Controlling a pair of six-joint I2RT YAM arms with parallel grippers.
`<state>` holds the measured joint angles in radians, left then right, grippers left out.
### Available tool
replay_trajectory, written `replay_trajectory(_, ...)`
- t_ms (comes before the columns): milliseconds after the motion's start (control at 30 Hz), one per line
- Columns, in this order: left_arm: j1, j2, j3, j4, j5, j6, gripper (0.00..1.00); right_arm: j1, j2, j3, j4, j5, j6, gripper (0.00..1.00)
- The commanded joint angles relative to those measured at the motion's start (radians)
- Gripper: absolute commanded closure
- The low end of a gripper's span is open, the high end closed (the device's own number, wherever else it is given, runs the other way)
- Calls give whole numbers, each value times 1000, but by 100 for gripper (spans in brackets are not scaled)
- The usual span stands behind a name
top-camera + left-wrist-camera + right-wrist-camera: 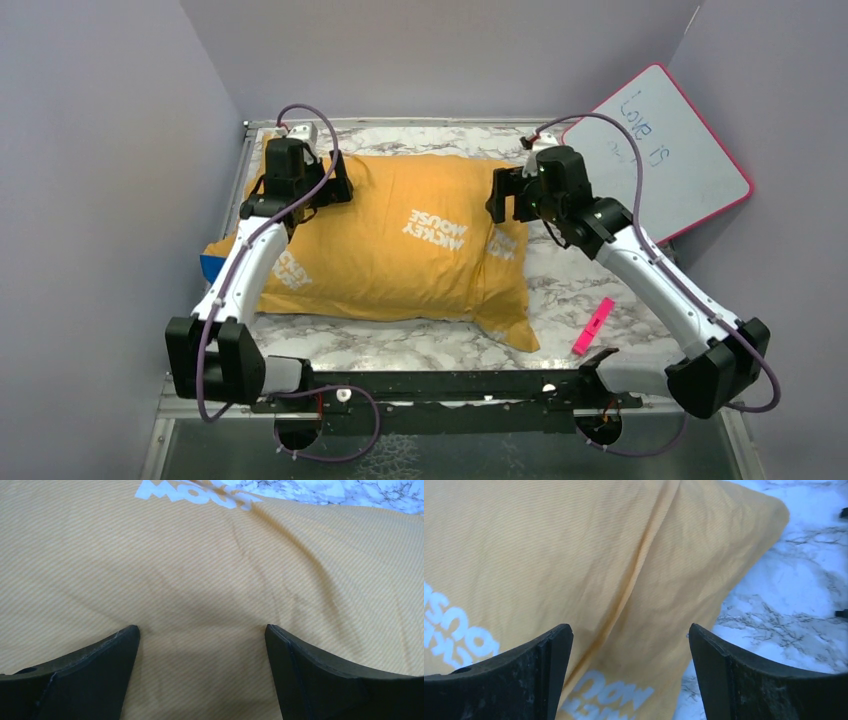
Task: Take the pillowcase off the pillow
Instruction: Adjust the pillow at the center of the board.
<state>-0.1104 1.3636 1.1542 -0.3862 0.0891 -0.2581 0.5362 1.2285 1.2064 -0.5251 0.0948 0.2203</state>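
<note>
Orange pillowcase edge, marble table beside

The top external camera is mounted above and behind the arm bases. It faces down and forward, covering the whole table from a distance. The left wrist camera looks out past the left tool, close above the pillowcase. The right wrist camera looks past the right tool, close above the pillowcase edge and adjoining table. All three views share the orange fabric with its white lettering.
</note>
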Motion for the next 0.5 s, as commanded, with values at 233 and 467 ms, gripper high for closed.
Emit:
replay_trajectory(233, -5, -242, -71, -168, 44, 16, 1, -3, 265, -61, 142, -673, 215, 63)
replay_trajectory(467, -5, -210, 15, -268, 102, 55, 1, -2, 161, -158, 359, -748, 379, 87)
